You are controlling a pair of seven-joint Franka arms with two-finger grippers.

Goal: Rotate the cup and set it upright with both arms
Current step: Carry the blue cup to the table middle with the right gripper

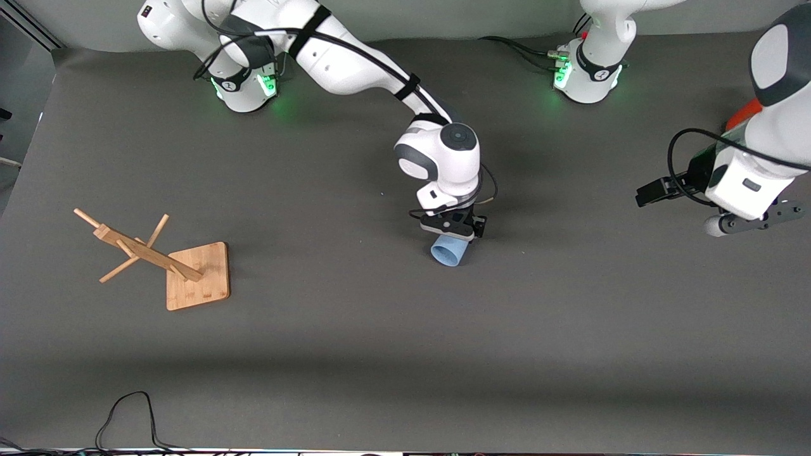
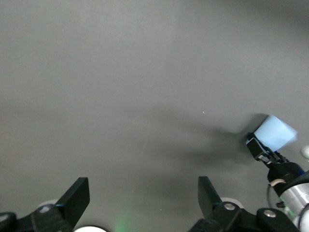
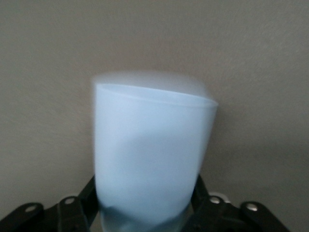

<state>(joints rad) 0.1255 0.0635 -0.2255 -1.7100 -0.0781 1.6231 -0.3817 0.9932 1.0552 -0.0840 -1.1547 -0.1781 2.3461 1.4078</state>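
The light blue cup (image 1: 448, 252) is held low at the middle of the table, on its side with its open mouth toward the front camera. My right gripper (image 1: 453, 231) is shut on its base end. In the right wrist view the cup (image 3: 149, 154) fills the space between the black fingers (image 3: 79, 205), with the right gripper (image 3: 145, 198) closed round it. My left gripper (image 1: 656, 189) is open and empty, waiting over the left arm's end of the table. The left wrist view shows that gripper (image 2: 142, 198) open, with the cup (image 2: 274, 133) and the right gripper (image 2: 263, 150) farther off.
A wooden peg rack on a square base (image 1: 196, 275) stands toward the right arm's end of the table. A black cable (image 1: 127, 411) loops at the table's front edge. An orange object (image 1: 744, 114) shows partly beside the left arm.
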